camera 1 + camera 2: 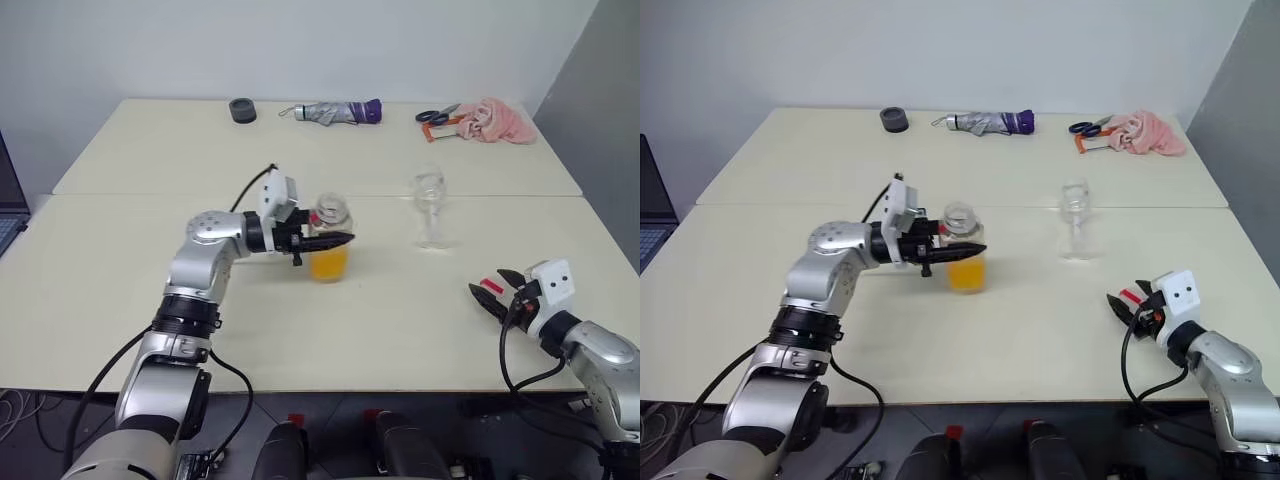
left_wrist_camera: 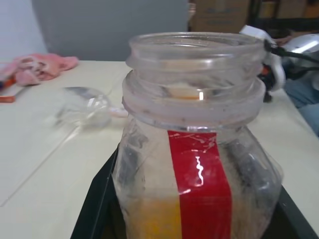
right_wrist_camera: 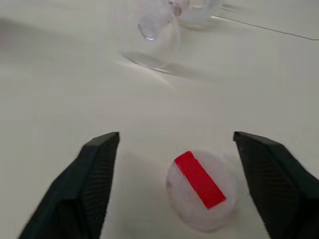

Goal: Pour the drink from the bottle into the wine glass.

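The left gripper [image 1: 335, 240] is clamped on the uncapped bottle [image 1: 329, 237], which stands upright with the drink [image 1: 329, 264] low in its body; the wine glass [image 1: 430, 208] lies on its side, well apart on the fingertip side. The right gripper [image 3: 175, 181] is spread wide, the cap [image 3: 200, 189] lying free between its fingers. Risk: the wide mouth may spill past the narrow glass.

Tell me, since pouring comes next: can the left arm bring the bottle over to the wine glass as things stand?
Probably yes. The left pincer is shut on the uncapped bottle, and bare table lies between it and the wine glass. The right pincer sits open over the cap, off to the side.
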Robot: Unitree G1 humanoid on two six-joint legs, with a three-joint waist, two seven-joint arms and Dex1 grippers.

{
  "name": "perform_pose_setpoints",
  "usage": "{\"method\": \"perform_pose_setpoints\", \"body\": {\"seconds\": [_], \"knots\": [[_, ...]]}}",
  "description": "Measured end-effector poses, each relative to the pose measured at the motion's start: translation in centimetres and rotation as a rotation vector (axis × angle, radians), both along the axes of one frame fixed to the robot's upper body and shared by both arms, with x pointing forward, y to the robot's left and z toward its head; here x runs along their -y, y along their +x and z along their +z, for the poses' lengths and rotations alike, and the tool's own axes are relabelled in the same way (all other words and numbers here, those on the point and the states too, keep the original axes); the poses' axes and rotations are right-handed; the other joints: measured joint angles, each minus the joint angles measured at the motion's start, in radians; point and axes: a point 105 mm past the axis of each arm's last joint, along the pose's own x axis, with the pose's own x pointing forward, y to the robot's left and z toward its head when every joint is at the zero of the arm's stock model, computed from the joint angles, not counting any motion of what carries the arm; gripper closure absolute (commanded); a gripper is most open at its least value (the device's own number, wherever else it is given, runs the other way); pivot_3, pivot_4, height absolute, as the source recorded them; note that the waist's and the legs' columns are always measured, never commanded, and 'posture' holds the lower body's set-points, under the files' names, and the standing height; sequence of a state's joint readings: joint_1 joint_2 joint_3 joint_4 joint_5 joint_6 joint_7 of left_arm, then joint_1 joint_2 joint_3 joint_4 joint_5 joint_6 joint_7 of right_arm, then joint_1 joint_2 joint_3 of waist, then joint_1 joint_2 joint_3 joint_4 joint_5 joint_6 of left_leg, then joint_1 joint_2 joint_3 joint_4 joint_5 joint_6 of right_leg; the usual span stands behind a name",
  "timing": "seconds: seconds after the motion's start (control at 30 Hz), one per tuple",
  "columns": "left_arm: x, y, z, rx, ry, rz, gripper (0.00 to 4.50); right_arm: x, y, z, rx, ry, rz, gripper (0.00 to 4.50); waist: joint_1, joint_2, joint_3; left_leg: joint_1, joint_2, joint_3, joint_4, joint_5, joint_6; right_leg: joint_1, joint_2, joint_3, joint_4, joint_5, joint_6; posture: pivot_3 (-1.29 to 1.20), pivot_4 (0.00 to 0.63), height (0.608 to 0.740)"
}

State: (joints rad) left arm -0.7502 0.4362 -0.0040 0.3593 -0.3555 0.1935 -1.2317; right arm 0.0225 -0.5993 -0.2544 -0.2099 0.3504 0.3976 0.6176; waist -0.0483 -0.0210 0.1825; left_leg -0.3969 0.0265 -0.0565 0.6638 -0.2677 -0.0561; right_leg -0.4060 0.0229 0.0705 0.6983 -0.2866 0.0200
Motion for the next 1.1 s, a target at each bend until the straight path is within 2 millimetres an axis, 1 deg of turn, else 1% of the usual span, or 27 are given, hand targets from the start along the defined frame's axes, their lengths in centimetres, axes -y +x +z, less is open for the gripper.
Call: {"method": "perform_pose_setpoints", "body": {"seconds": [0.07, 0.17, 0.23, 0.3, 0.4, 0.47, 0.6, 0.7, 0.77, 0.83, 0.93, 1.07, 1.1], "knots": [[-1.5, 0.6, 0.6, 0.006, -0.033, 0.078, 2.8, -0.5, -0.5, 1.0, 0.006, -0.024, 0.064, 0.0, 0.001, 0.0, 0.0, 0.0, 0.0, 0.0, 0.0, 0.0, 0.0, 0.0, 0.0, 0.0, 0.0, 0.0, 0.0, 0.0, 0.15, 0.74], [-3.5, 1.3, 0.8, 0.001, -0.07, 0.191, 2.8, -1.8, -1.0, 2.1, 0.023, -0.031, 0.138, 0.0, 0.0, 0.0, 0.0, 0.0, 0.0, 0.0, 0.0, 0.0, 0.0, 0.0, 0.0, 0.0, 0.0, 0.0, 0.0, 0.0, 0.15, 0.74], [-5.1, 2.0, 0.8, -0.001, -0.089, 0.29, 2.8, -3.8, -0.7, 3.6, 0.055, -0.012, 0.216, 0.0, -0.003, 0.0, 0.0, 0.001, 0.001, 0.0, 0.0, 0.0, 0.0, 0.0, 0.0, 0.0, 0.0, 0.0, 0.0, 0.0, 0.15, 0.74], [-6.9, 2.9, 0.8, 0.016, -0.083, 0.41, 2.8, -7.5, -0.3, 5.9, 0.116, 0.001, 0.352, 0.0, -0.009, 0.0, 0.0, 0.001, 0.001, 0.0, 0.0, 0.0, 0.0, 0.0, 0.001, 0.0, 0.0, 0.0, 0.0, 0.0, 0.15, 0.74], [-9.3, 3.9, 0.4, 0.027, -0.087, 0.566, 2.8, -12.9, 0.0, 8.1, 0.173, 0.021, 0.536, 0.0, -0.008, 0.0, 0.0, 0.001, 0.002, -0.002, 0.001, 0.0, 0.0, 0.0, 0.001, -0.001, 0.0, 0.0, 0.0, 0.0, 0.15, 0.74], [-10.5, 4.4, -0.1, 0.02, -0.096, 0.648, 2.8, -15.4, 0.2, 8.4, 0.184, 0.016, 0.606, 0.0, -0.004, 0.0, 0.0, -0.001, 0.001, -0.003, 0.001, 0.0, 0.0, 0.0, 0.0, -0.002, 0.0, 0.0, 0.0, 0.0, 0.15, 0.74], [-13.2, 5.2, -0.6, 0.011, -0.127, 0.807, 2.8, -18.7, 2.6, 8.8, 0.198, 0.001, 0.619, 0.0, 0.007, -0.001, 0.0, -0.003, 0.0, -0.003, 0.001, 0.0, 0.0, -0.002, -0.006, -0.004, 0.0, 0.0, 0.0, 0.0, 0.15, 0.74], [-14.4, 5.5, -0.7, 0.012, -0.142, 0.888, 2.8, -21.6, 3.3, 9.0, 0.2, -0.017, 0.663, 0.0, 0.014, -0.001, 0.0, -0.003, 0.001, -0.003, 0.001, 0.0, 0.0, -0.002, -0.007, -0.005, -0.001, 0.0, 0.0, 0.0, 0.15, 0.74], [-14.8, 5.6, -0.8, 0.014, -0.146, 0.92, 2.8, -22.7, 3.4, 9.1, 0.201, -0.015, 0.682, 0.0, 0.02, -0.001, 0.0, -0.004, 0.0, -0.005, 0.001, 0.0, 0.0, -0.002, -0.009, -0.006, -0.001, 0.0, 0.0, 0.0, 0.15, 0.74], [-15.3, 5.7, -1.2, 0.008, -0.143, 0.954, 2.8, -23.3, 3.8, 9.0, 0.204, -0.037, 0.678, 0.0, 0.022, -0.001, 0.0, -0.005, -0.001, -0.005, 0.001, 0.0, 0.0, -0.002, -0.01, -0.006, -0.001, 0.0, 0.0, 0.0, 0.15, 0.74], [-15.7, 5.8, -1.3, 0.013, -0.145, 0.986, 2.8, -23.7, 4.2, 8.4, 0.203, -0.063, 0.673, 0.0, 0.021, -0.002, 0.0, -0.004, 0.0, -0.005, 0.001, 0.0, 0.0, -0.002, -0.01, -0.007, -0.001, 0.0, 0.0, 0.0, 0.15, 0.74], [-16.1, 5.9, -1.5, 0.004, -0.162, 1.012, 2.8, -24.0, 4.1, 8.5, 0.218, -0.066, 0.676, 0.0, 0.017, -0.002, 0.0, -0.004, 0.0, -0.005, 0.001, 0.0, 0.0, -0.002, -0.009, -0.007, 0.0, 0.0, 0.0, 0.0, 0.15, 0.74], [-16.3, 5.9, -1.5, -0.001, -0.171, 1.019, 2.45, -24.0, 4.1, 8.5, 0.221, -0.071, 0.675, 0.0, 0.016, -0.002, 0.0, -0.003, 0.0, -0.005, 0.001, 0.0, 0.0, -0.002, -0.009, -0.007, 0.0, 0.0, 0.0, 0.0, 0.15, 0.74]]}}
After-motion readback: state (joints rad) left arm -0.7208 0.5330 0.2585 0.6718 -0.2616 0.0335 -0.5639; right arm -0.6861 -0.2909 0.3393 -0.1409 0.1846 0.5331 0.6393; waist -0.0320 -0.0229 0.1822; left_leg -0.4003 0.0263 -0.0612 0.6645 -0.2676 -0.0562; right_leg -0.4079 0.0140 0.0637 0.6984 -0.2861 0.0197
